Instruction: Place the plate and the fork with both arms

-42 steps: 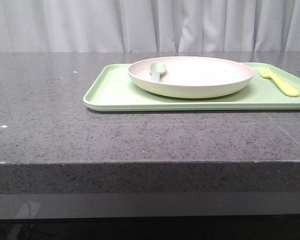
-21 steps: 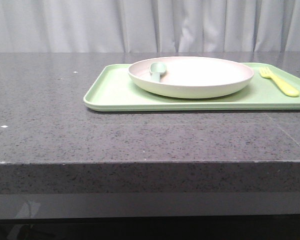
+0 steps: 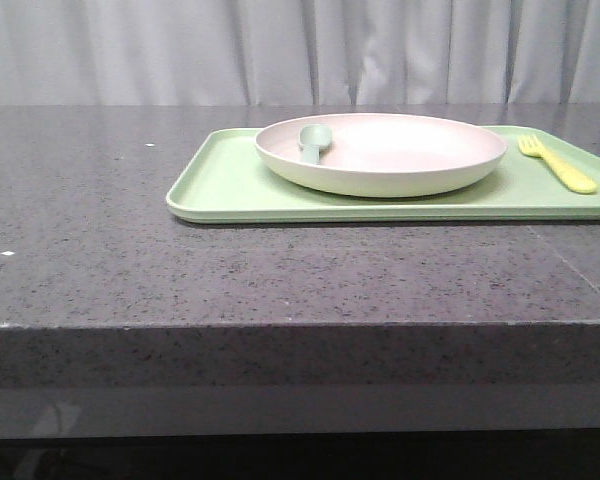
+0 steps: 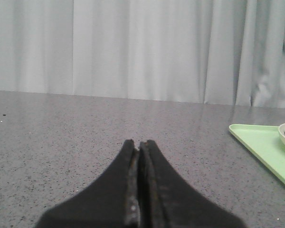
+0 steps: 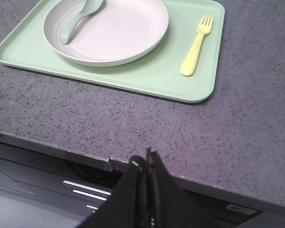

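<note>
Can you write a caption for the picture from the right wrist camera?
Closed right gripper looks over a green tray holding a plate, spoon and yellow fork.

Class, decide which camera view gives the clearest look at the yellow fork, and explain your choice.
The right wrist view: it looks down on the whole fork, tines and handle, beside the plate. The front view shows it low and foreshortened. The left wrist view misses it.

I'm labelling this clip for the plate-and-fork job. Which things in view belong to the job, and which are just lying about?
Belong to the job:
- plate
- fork, on the tray beside the plate
- left end effector, shut
- right end effector, shut

Just lying about:
- spoon, resting in the plate
- tray, under the plate and fork
</note>
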